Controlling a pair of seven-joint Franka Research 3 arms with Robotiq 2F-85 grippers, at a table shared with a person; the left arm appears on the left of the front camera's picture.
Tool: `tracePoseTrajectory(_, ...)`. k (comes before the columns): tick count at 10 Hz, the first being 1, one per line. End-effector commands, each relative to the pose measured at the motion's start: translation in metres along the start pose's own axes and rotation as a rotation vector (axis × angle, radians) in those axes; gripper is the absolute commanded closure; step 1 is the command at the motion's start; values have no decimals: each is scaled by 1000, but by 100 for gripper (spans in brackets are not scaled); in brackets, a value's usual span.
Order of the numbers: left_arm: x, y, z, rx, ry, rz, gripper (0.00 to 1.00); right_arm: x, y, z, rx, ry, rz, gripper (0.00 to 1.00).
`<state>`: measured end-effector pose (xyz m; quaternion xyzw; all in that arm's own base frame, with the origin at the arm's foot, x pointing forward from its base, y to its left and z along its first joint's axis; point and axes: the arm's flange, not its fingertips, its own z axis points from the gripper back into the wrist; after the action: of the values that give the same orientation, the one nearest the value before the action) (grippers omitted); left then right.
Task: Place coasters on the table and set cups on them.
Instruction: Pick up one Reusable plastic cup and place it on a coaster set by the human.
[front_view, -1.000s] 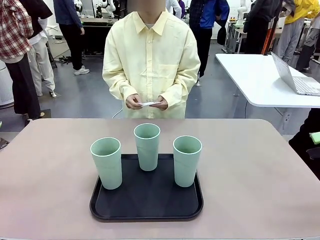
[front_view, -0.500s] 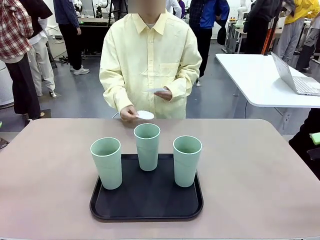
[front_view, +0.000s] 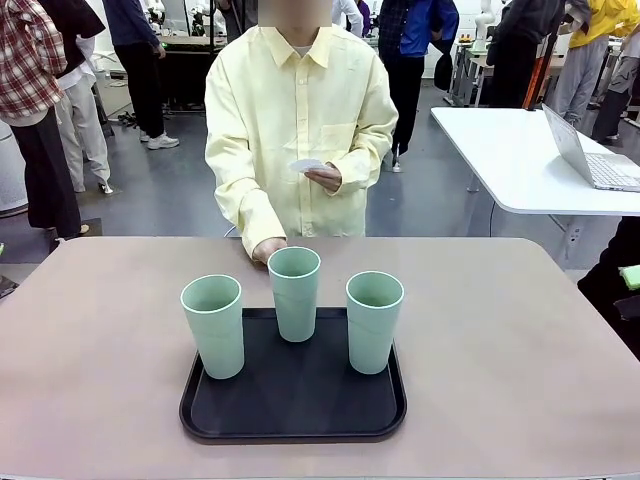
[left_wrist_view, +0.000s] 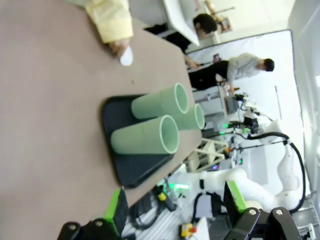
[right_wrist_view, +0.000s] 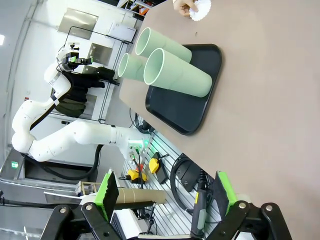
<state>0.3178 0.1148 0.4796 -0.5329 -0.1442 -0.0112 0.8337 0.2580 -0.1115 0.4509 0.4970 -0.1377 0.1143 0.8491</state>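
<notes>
L tool + R tool: both jaws wide apart, nothing held, well apart from cups. 3 cups upright on black tray, mid desk. Person's hand touching one coaster flat on desk just behind mid cup. Other hand holds white coaster stack at chest, count unclear.

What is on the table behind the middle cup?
A person's hand, laying a white coaster on the table; the wrist views show both. From the front, the hand and the cup cover the coaster.
</notes>
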Motion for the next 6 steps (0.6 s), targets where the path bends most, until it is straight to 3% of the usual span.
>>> tracePoseTrajectory(1, 1, 0, 0, -16, -7, -8, 0, 4, 0, 0, 32, -22, 16, 0)
tracePoseTrajectory(6, 1, 0, 0, -16, -7, -8, 0, 4, 0, 0, 32, -22, 16, 0)
